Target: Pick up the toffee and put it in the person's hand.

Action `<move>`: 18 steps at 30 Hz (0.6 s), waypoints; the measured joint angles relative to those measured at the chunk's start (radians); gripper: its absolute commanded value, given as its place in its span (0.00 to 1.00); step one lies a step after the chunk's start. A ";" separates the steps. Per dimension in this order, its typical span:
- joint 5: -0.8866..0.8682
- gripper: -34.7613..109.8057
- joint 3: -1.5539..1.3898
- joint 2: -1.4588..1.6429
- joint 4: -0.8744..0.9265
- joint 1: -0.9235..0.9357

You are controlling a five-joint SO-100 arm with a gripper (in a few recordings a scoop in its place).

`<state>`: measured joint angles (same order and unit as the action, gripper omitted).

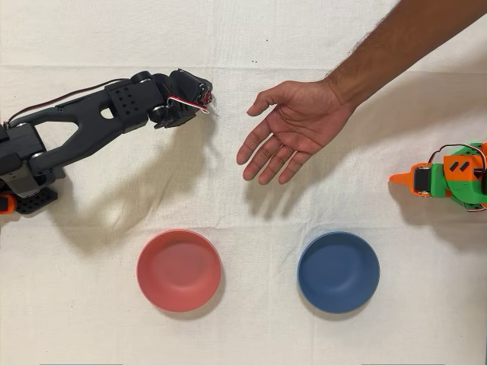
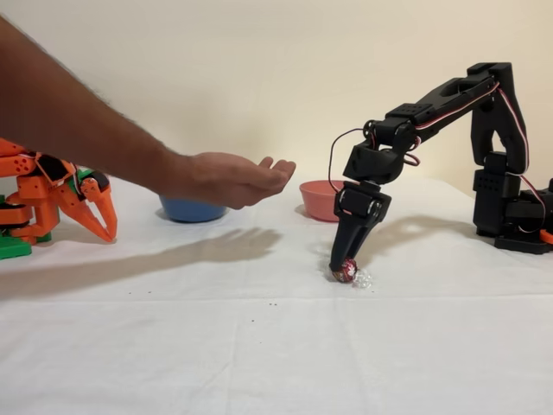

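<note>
From the overhead view we've got the black arm reaching in from the left edge, with its gripper pointing down at the white cloth near the top of the picture. Right at the tip we can just make out a bit of red and some clear crinkly wrapper, that's the toffee, mostly hidden under the gripper body. The person's hand comes in from the top right, palm up and fingers spread, well apart from the gripper. Lower down sit a pink bowl and a blue bowl, side by side. The orange arm sits idle at the right edge.

Switching to the fixed view, things flip: the black arm is on the right and the gripper is angled down to the cloth. Here we get a much better look. The toffee is on the cloth with the fingertips closed in on either side of it, so it looks clamped on the sweet, with a clear twisted end sticking out to the right. The person's hand hangs above the table to the left of the gripper, not touching it. Behind, we see the blue bowl under the hand and the pink bowl partly behind the gripper. The orange arm is at the far left.
</note>
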<state>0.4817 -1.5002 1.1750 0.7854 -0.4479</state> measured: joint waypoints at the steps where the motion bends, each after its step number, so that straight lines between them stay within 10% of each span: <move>1: 0.000 0.26 0.000 0.000 -0.003 0.000; 18: -0.008 0.25 0.000 0.144 0.003 0.023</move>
<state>0.4740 -1.5002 1.3192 0.7885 -0.4249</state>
